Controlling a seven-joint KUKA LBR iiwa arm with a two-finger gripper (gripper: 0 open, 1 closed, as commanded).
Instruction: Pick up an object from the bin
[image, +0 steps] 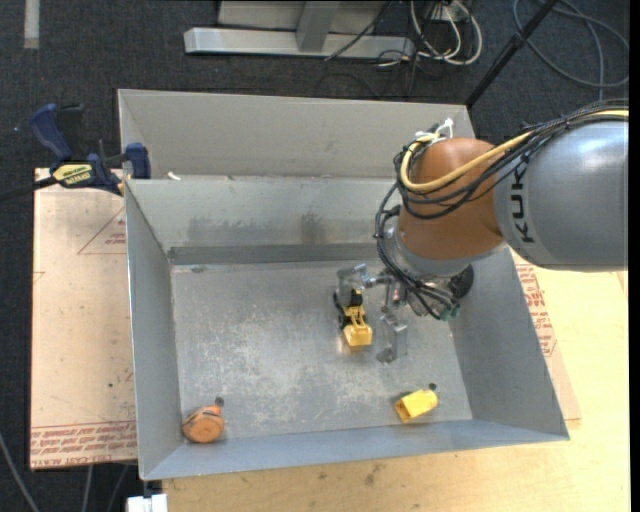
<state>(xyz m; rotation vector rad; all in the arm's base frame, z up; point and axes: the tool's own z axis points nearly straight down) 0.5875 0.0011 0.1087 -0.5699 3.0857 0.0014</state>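
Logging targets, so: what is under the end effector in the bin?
A small yellow block with a black top shows at the tip of the end effector, above the bin floor. The floor beneath the orange wrist cover is hidden.

- "ku", dark letters running up the grey arm (575, 200) at about 3 o'clock; the rest of the word can't be read.

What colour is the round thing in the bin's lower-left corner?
The round thing is orange; camera view.
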